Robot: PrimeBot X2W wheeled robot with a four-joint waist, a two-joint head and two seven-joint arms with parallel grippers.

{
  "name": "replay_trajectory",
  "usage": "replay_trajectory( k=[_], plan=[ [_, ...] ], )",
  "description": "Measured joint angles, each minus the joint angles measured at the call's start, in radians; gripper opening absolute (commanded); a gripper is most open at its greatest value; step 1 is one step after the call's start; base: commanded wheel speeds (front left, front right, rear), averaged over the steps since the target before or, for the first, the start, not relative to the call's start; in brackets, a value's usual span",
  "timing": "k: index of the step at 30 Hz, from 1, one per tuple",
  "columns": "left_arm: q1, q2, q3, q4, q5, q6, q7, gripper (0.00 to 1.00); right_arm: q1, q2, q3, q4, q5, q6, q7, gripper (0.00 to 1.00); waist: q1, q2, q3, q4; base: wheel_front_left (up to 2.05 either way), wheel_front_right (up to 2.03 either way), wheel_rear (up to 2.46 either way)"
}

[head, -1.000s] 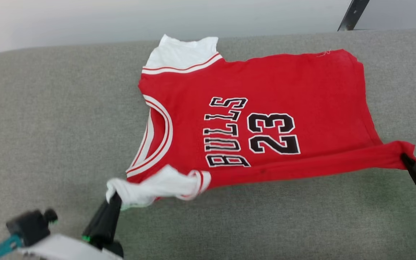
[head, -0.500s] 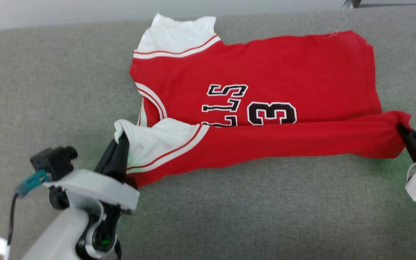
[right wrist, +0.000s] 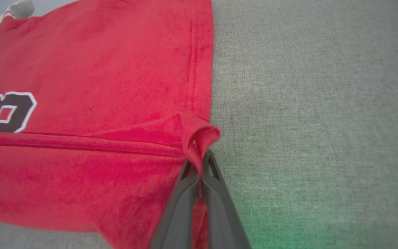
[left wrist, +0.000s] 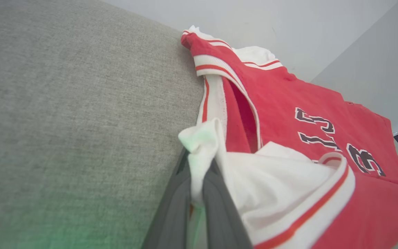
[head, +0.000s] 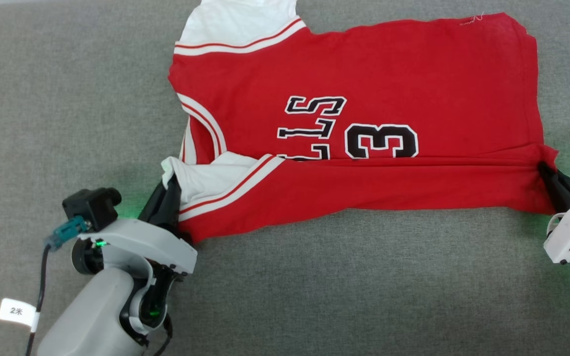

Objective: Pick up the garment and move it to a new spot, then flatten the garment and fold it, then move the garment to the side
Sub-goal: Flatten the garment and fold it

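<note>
Garment (head: 389,59) on grey fabric-covered worktop (head: 67,99), lying sideways in the head view: neck and white sleeve ends toward the left, hem toward the right. Near long edge doubled over the front, covering the lower part of the black lettering. "LLS" and "3" visible just above the fold. Far white sleeve end flat at the top left, cut by the view's upper edge. Rest of the red cloth fairly smooth, with a loose thread at the far hem corner.

Left claw (head: 171,185) clamped tight on the near white sleeve end. In the left wrist view, white cloth of the garment (left wrist: 278,93) bunched up between the two dark fingers (left wrist: 221,211) of the left claw (left wrist: 199,169).

Right claw (head: 545,170) pinched closed on the red hem corner at the fold's right end. In the right wrist view, a small pucker of the garment (right wrist: 98,52) caught at the tips of the right claw (right wrist: 198,162), grey worktop (right wrist: 323,103) beside it.

White tag (head: 16,311) on a cable by the left wrist.
</note>
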Motion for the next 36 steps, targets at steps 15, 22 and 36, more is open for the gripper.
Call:
replay_trajectory(
  k=[15, 22, 36],
  plan=[
    [-0.041, 0.053, -0.007, 0.011, 0.035, -0.004, 0.021, 1.0, -0.031, 0.001, 0.038, 0.038, -0.012, 0.0, -0.087, 1.0, 0.0, 0.0, -0.028, 0.01, 0.0, 0.0, 0.0],
    [-0.013, 0.194, 0.001, -0.182, 0.046, 0.062, 0.146, 1.0, -0.018, -0.001, 0.011, -0.035, -0.005, 0.0, -0.113, 1.0, 0.0, 0.0, -0.072, 0.02, 0.0, 0.0, 0.0],
    [0.09, 0.481, -0.012, -0.58, -0.139, 0.226, 0.681, 1.0, 0.026, 0.057, 0.019, -0.207, -0.028, 0.0, -0.067, 1.0, 0.0, 0.0, -0.062, -0.029, 0.0, 0.0, 0.0]
  ],
)
